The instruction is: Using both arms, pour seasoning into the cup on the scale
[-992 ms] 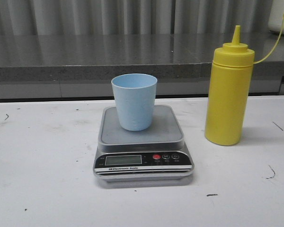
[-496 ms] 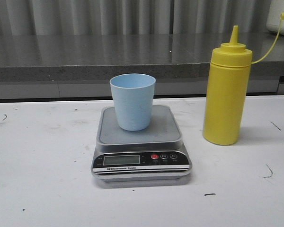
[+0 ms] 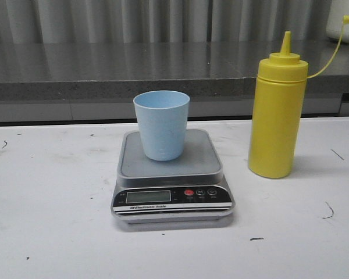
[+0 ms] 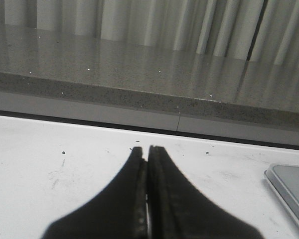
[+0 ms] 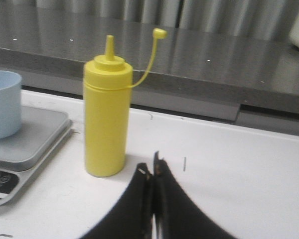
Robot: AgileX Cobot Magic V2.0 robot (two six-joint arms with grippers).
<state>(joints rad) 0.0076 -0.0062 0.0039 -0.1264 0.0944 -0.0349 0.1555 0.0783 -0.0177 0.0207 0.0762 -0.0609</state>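
The scale [image 3: 172,177] sat near the middle of the table [image 3: 46,232], and the cup [image 3: 161,125] stood upright on its flat top, toward the back. The screen and buttons were at the front of the scale, below the cup. The bottle [image 3: 276,113] stood upright on the table to the right of the scale, near it but not touching, and a long ledge [image 3: 104,70] ran across behind them all.
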